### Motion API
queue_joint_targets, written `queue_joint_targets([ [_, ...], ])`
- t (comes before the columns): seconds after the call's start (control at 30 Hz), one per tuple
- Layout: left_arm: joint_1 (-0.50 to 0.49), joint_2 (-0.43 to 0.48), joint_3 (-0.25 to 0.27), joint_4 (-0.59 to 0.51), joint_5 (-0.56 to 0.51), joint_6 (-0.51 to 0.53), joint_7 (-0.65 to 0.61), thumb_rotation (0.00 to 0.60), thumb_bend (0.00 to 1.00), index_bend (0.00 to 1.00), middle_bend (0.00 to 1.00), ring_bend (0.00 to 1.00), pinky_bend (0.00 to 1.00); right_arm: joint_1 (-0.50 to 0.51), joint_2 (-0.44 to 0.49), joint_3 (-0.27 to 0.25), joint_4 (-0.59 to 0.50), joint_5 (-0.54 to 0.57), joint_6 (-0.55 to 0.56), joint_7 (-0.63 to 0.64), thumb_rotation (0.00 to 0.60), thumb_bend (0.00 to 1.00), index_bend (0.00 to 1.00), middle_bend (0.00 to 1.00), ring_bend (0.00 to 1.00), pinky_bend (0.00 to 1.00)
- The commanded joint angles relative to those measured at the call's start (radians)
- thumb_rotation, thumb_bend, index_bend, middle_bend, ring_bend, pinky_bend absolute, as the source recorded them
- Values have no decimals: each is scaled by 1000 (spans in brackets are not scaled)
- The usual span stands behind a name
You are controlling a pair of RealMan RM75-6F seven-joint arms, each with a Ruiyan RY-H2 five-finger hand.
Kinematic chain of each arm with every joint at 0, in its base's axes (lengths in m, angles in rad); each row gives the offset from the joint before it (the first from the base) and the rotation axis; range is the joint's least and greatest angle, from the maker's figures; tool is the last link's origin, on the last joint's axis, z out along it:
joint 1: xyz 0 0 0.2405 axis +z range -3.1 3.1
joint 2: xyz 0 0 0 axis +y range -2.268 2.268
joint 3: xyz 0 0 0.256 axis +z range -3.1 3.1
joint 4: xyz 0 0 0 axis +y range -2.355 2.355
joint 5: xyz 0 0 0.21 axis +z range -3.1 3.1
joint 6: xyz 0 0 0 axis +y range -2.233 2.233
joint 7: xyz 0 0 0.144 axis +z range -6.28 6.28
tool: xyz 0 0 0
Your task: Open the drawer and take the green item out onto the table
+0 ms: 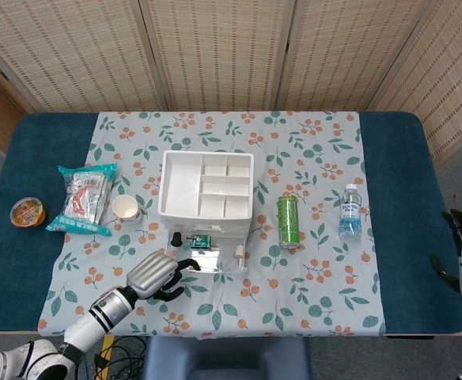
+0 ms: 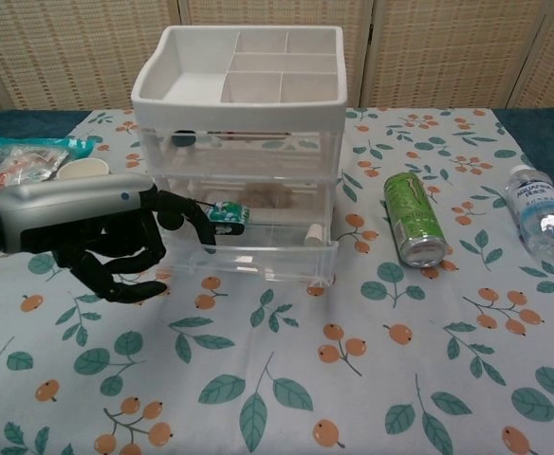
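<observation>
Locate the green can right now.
The green can lies on its side on the floral cloth, right of the drawer unit and left of the water bottle. Chest view shows it centre-right, apart from both.
</observation>
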Motion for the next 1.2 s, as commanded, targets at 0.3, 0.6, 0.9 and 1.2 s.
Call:
queue_joint_targets([
  [0.3, 7, 24, 11, -32, 7, 5, 13, 600, 379, 320, 868, 967, 1000, 2, -2, 1, 3, 1, -3, 3, 600, 305, 133, 156, 104, 183],
  [0.6, 18, 65, 24, -64, 34, 21, 27, 600, 379, 238, 868, 965, 1000, 9, -4, 3, 4, 0, -10, 3, 600, 305, 133, 156, 104, 183],
  [0.9, 16, 68, -21, -39, 66, 72, 13, 600, 379, 278, 875, 970, 1000, 9, 3, 2, -3, -7, -6, -2, 600, 306, 133, 156, 104, 183],
  [1.2, -53, -1, -75, 67, 86, 51, 111, 600, 379, 360, 950, 1000, 1000, 7, 4, 0, -4, -11, 1, 0, 600, 306, 132, 156, 104, 183],
])
